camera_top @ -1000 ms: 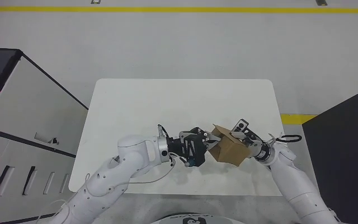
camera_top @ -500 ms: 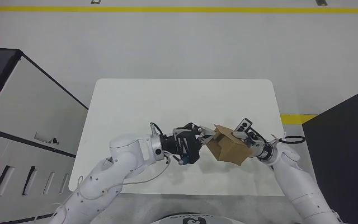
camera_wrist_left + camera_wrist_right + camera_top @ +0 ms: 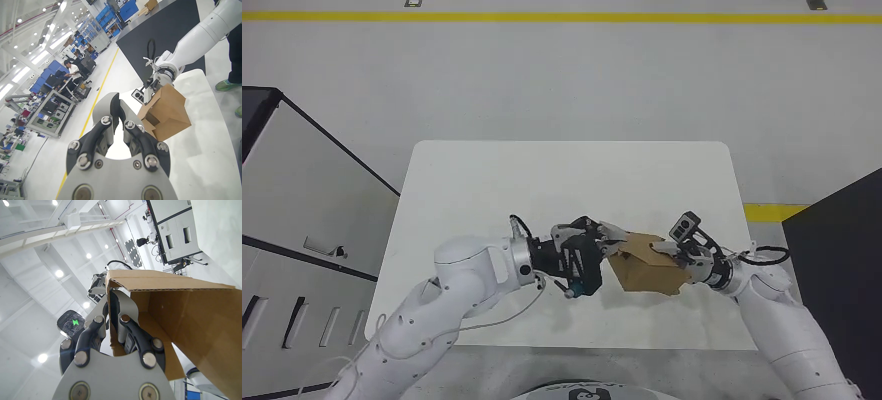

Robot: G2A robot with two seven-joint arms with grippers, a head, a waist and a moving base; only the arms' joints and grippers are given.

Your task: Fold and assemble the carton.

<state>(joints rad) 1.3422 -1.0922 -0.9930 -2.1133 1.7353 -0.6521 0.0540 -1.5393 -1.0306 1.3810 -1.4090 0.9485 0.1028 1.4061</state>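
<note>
The brown corrugated cardboard carton [image 3: 647, 266] [image 3: 170, 113] [image 3: 189, 317] is tilted over the white rounded surface [image 3: 492, 190] [image 3: 208, 161]. It lies at about 4 o'clock from the surface's middle, toward the front edge. Whether one of its corners touches the surface cannot be told.

The right hand [image 3: 676, 258] [image 3: 149, 97] [image 3: 112, 306] is at the carton's 3 o'clock side. It is clenched on one side wall at the open end there, with one finger inside the carton and the other outside.

The left hand [image 3: 610, 243] [image 3: 118, 109] is at the carton's 9 o'clock side. Its fingers [image 3: 113, 106] are drawn together with nothing between them. The tips are just beside that end's flaps, which are folded partly inward. Whether the tips touch the cardboard cannot be told.

Off the surface, a grey cabinet [image 3: 302, 200] stands at 9 o'clock and a black panel [image 3: 842, 270] at 3 o'clock. A yellow floor line [image 3: 562, 16] runs across at 12 o'clock.
</note>
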